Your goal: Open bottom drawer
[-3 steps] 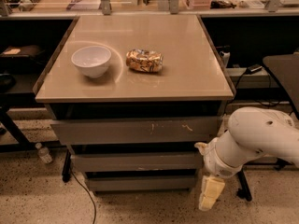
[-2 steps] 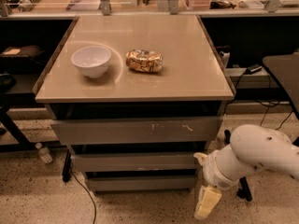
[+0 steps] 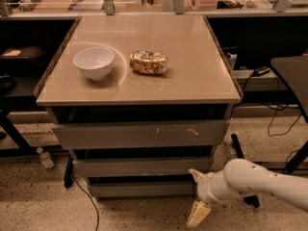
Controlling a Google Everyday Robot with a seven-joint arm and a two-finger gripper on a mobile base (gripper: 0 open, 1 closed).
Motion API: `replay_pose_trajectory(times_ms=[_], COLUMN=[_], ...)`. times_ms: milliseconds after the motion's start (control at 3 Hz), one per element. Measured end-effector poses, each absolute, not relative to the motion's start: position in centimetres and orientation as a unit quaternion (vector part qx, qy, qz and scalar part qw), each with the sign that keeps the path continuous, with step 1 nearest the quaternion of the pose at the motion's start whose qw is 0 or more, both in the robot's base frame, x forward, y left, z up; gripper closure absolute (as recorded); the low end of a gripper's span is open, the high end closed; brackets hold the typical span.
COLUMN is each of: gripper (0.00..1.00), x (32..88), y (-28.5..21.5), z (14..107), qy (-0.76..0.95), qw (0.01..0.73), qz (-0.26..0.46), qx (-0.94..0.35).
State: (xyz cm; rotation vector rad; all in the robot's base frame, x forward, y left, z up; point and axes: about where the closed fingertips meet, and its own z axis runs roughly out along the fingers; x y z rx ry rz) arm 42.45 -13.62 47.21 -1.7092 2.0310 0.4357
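Note:
The bottom drawer [image 3: 142, 188] is the narrowest grey front, lowest under the tan table, and it stands closed. Above it are the mid-width front [image 3: 139, 167] and the widest front with pale scratches [image 3: 139, 134]. My gripper [image 3: 196, 196] is at the end of the white arm [image 3: 255, 182], low at the drawer's right end, just in front of its right edge. One pale finger [image 3: 198, 212] points down toward the floor and the other [image 3: 195, 174] sits up by the drawer's right corner. The fingers are spread apart and hold nothing.
A white bowl [image 3: 94, 62] and a crinkled snack bag [image 3: 148, 62] lie on the tabletop [image 3: 192, 76]. A plastic bottle [image 3: 45, 158] lies on the speckled floor at left. A black cable [image 3: 84, 196] runs down by the left leg. A dark table [image 3: 291, 71] stands at right.
My arm has sunk lower and slid left, bringing the gripper down beside the bottom drawer's right end. The drawers have not moved.

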Motion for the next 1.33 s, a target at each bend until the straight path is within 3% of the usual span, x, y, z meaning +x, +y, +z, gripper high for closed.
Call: replay_pose_trajectory(times_ms=[667, 1333], gripper=[0.00, 0.00], x=[45.1, 44.8], y=[-13.1, -13.0], z=[35.5, 35.1], qy=[0.746, 0.737], qw=[0.211, 0.230], qz=[0.180, 0.174], qx=[-0.605, -0.612])
